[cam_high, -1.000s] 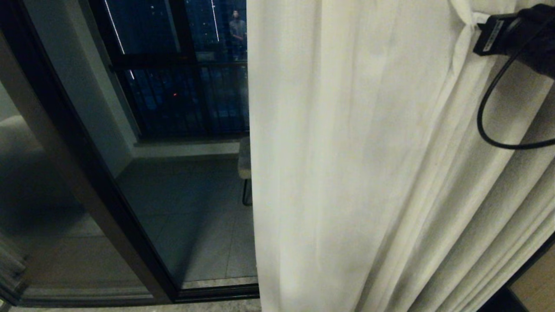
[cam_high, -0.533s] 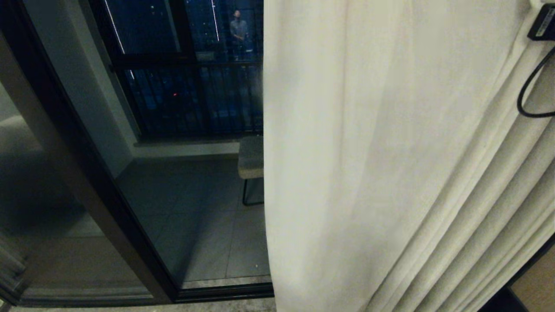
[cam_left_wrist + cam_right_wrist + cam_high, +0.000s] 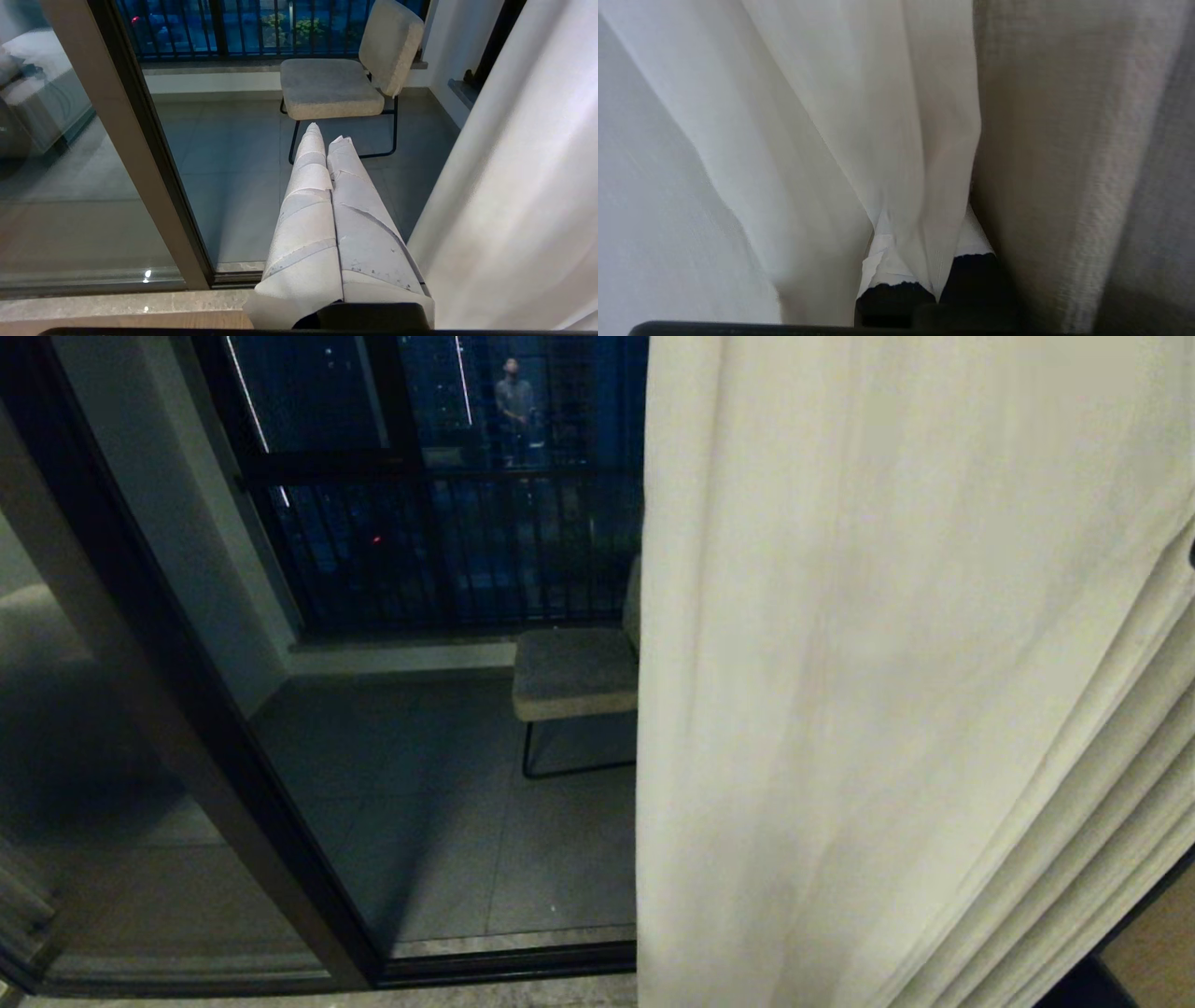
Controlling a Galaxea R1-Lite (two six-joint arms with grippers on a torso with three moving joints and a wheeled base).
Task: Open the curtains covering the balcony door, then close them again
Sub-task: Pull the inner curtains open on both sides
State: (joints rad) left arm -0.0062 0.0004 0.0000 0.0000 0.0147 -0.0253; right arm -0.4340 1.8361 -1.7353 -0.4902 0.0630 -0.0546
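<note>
Beyond the balcony door a chair is standing by the railing. We are gripping a fold of the curtains between our right gripper's closed fingers, drawing the fabric rightward. Our left gripper is hanging idle, fingers pressed together, empty.

Dim night scene, slight blur

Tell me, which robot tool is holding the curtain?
The right tool: a curtain fold is pinched in it. The left tool is shut on nothing, facing the chair.
</note>
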